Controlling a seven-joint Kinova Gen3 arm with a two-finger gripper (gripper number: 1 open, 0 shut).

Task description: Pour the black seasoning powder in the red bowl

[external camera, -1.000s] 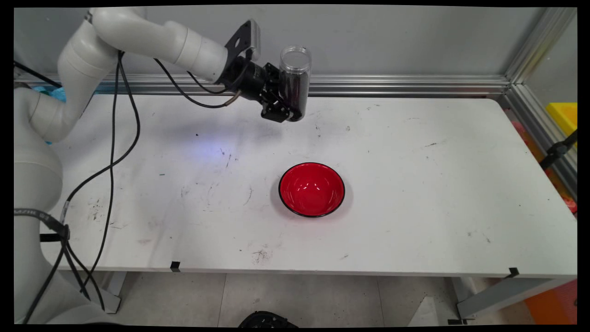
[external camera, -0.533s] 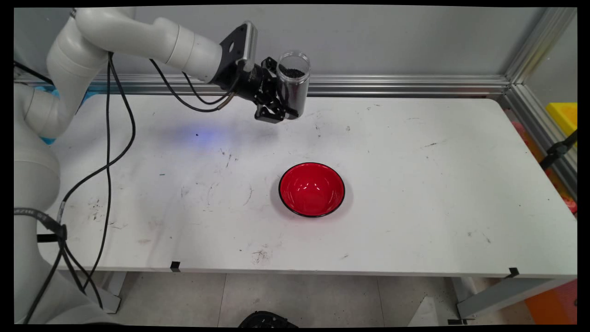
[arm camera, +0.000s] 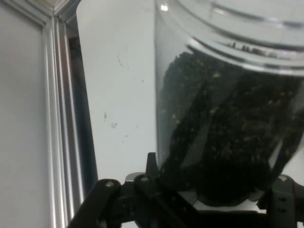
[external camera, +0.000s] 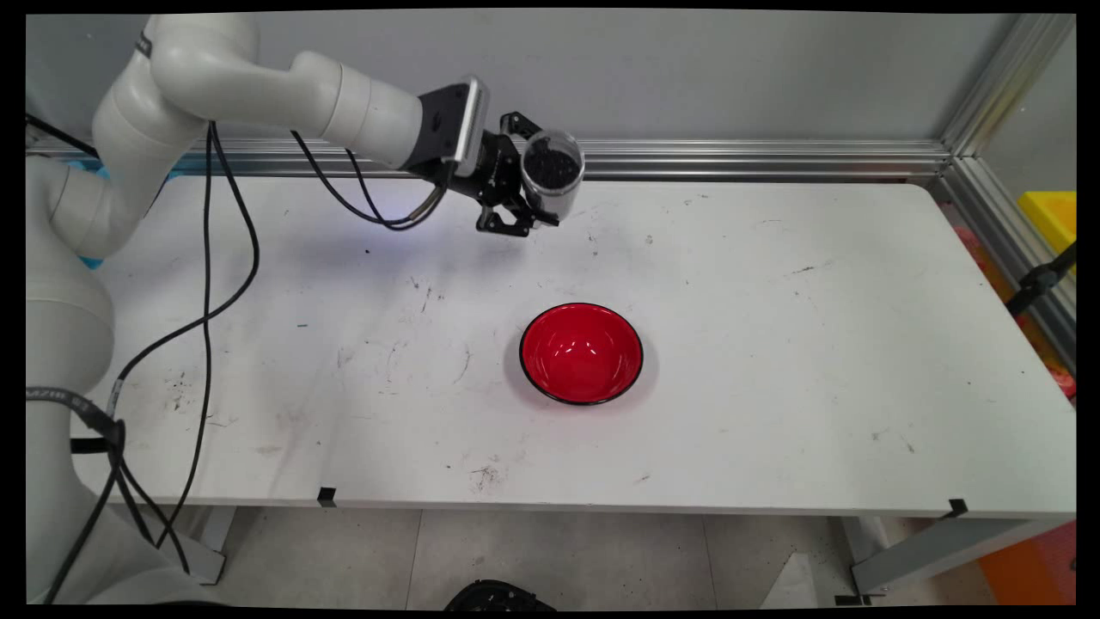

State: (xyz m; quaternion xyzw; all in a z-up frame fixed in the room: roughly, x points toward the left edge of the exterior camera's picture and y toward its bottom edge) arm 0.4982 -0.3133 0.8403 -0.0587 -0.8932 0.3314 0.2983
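Note:
A clear plastic jar point(external camera: 552, 174) part-filled with black grains is held in the air over the table's far side, its open mouth tipped toward the camera. My gripper point(external camera: 534, 191) is shut on the jar. In the hand view the jar point(arm camera: 223, 109) fills the right of the picture, dark grains showing through its wall, clamped between the black fingers point(arm camera: 153, 167) at the bottom. A red bowl point(external camera: 581, 352) with a black rim stands empty on the white table point(external camera: 773, 361), below and nearer than the jar.
An aluminium rail point(external camera: 756, 159) runs along the table's far edge and down its right side point(external camera: 1005, 232). Black cables point(external camera: 206, 284) hang from the arm at the left. In the hand view the rail point(arm camera: 57, 118) shows at the left.
The hand has turned, tilting the jar from upright until its mouth faces the camera. The jar has stayed at about the same height. The bowl has not moved.

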